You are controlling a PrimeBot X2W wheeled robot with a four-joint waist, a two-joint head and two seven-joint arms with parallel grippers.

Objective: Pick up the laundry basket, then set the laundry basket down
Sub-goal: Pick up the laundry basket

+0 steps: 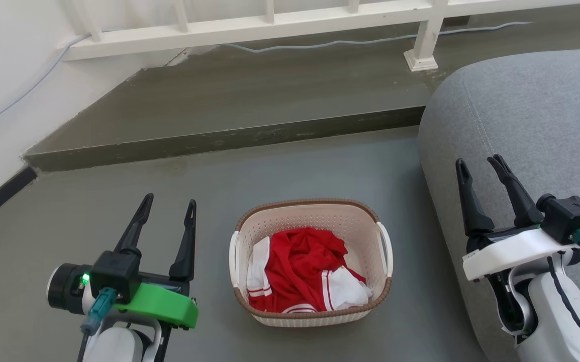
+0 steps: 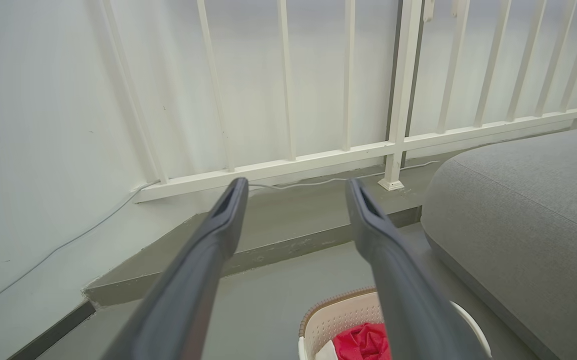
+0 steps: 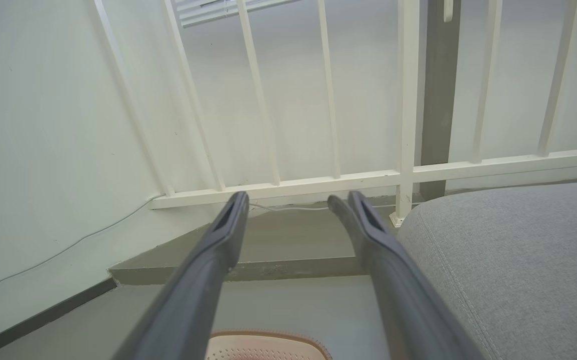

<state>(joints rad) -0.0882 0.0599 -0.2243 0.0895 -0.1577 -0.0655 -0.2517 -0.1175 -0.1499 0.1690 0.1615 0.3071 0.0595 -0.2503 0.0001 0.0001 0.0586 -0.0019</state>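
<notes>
Sitting on the grey floor (image 1: 119,226) at the lower centre of the head view, the laundry basket (image 1: 320,220) holds crumpled red and white clothes (image 1: 305,261), and neither gripper touches it. At lower left the left gripper (image 1: 170,200) has its fingers spread and empty, near the basket's left handle. At the right edge the right gripper (image 1: 477,161) is likewise spread and empty, over the grey sofa (image 1: 521,110).

The left wrist view catches a basket corner with red cloth at its bottom edge; the right wrist view catches a strip of brown rim. Farther up lie a raised step (image 1: 219,100), a cable (image 1: 320,45) and a white railing (image 1: 250,30), whose upright bars the wrist views show at fuller height.
</notes>
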